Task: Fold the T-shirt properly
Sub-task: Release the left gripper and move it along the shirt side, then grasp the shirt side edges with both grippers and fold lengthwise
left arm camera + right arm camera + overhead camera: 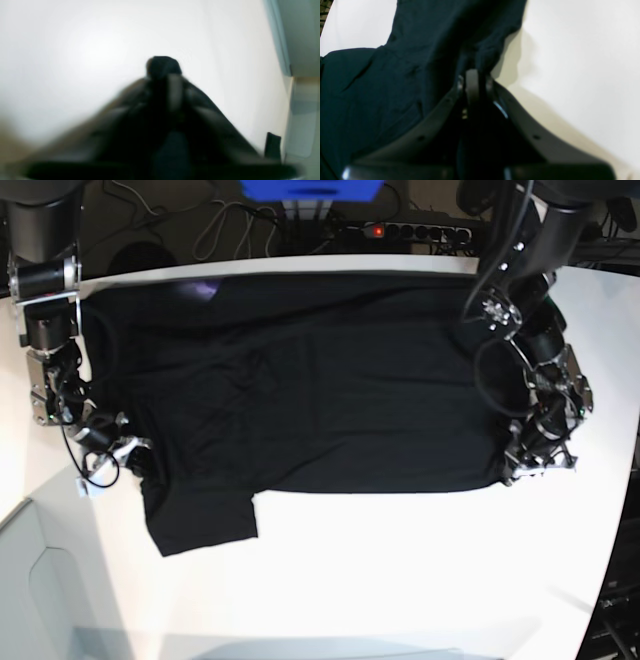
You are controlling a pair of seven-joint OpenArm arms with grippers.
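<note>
Spread nearly flat, dark side up, over the far half of the white table (400, 580): the T-shirt (310, 390), reaching from the left edge almost to the right edge, hem and collar not told apart. No sun-face print on show. At the left edge, right gripper (128, 452) clamped on a bunched bit of cloth by the shoulder, jaws together on dark fabric in the right wrist view, the pinched fold (480, 60) rising just past the fingertips. Just beside it, one short sleeve (200, 525) hanging toward the near edge, still unfolded. Across the middle, only shallow wrinkles, no fold line yet laid. At the right edge, left gripper (525, 465) closed at the shirt's near corner; wrist view too blurred to be sure, a dark scrap (163, 66) seemingly nipped at the tips. Judged overall: early stage, both ends gripped, every fold still to make
</note>
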